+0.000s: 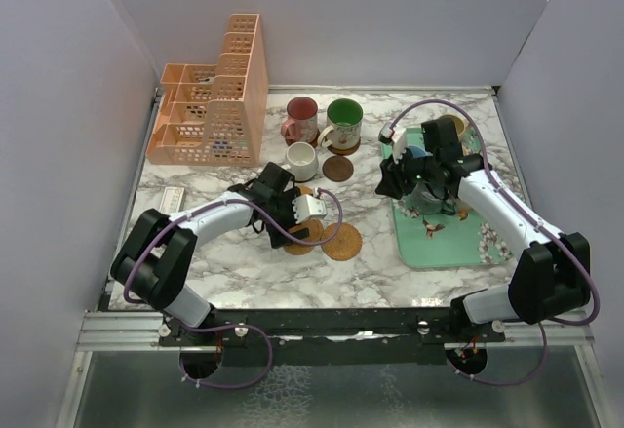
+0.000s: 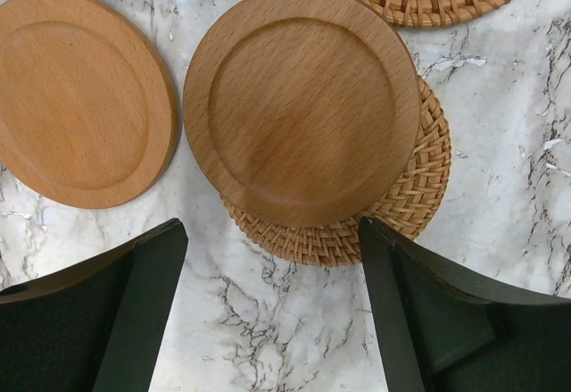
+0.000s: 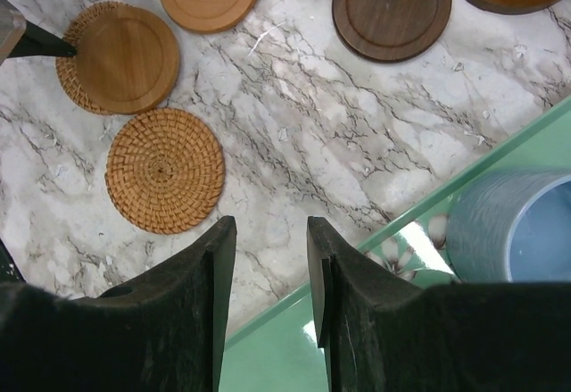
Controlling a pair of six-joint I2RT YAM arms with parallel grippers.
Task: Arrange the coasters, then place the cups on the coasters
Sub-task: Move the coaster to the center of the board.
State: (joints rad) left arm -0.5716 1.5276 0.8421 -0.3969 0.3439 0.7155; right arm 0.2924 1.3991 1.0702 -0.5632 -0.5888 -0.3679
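**Both hands empty: left one over the stacked coasters, right one at the tray's edge**

Top view: the left hand hangs low over the tabletop, covering a pair of coasters. A loose woven coaster lies just to its right. The right hand is at the left edge of the green tray. Further back the green cup stands on a coaster (the red cup and cream cup are near it).

Left wrist view: a wooden coaster lies off-centre on a rattan coaster. The fingers are spread wide, one on each side of the stack's near edge, released and grasping nothing. A second wooden coaster lies just left of the stack.

Right wrist view: the fingers stand a narrow gap apart with only tabletop and tray rim showing between them, so nothing is held. The blue cup sits on the tray beside them. The loose woven coaster lies just beyond the other finger, and a dark coaster lies farther off.
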